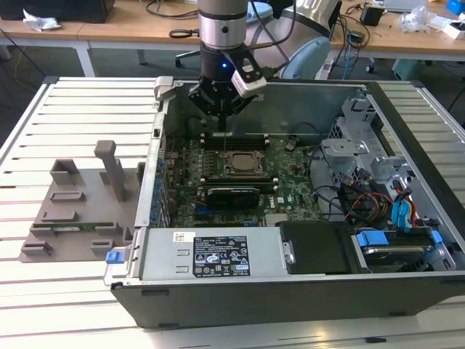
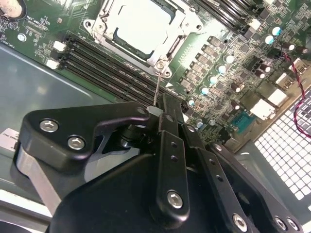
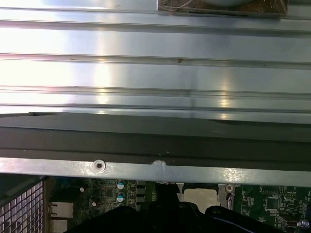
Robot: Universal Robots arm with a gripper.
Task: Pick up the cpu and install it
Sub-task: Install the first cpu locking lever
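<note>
Gripper: the gripper [image 1: 221, 120] hung over the far part of the open computer case [image 1: 290, 291]. Its fingers [image 2: 163, 114] were pressed shut, with the end of a thin wire at their tips.
Cpu: the cpu [image 2: 141, 22] lay flat in the socket [image 1: 240, 163] on the green board [image 1: 290, 174], silver top facing up. It was square, with no long side, and its edges lined up with the socket frame.
Where: in the exterior view the socket sat just near of the gripper.
Latch wire: a thin wire [image 2: 156, 87] ran from the socket corner up to the gripper tips.
Tabletop: the case rested on a slatted metal tabletop [image 1: 73, 102]. A grey holder [image 1: 80, 203] sat at the exterior view's left.
</note>
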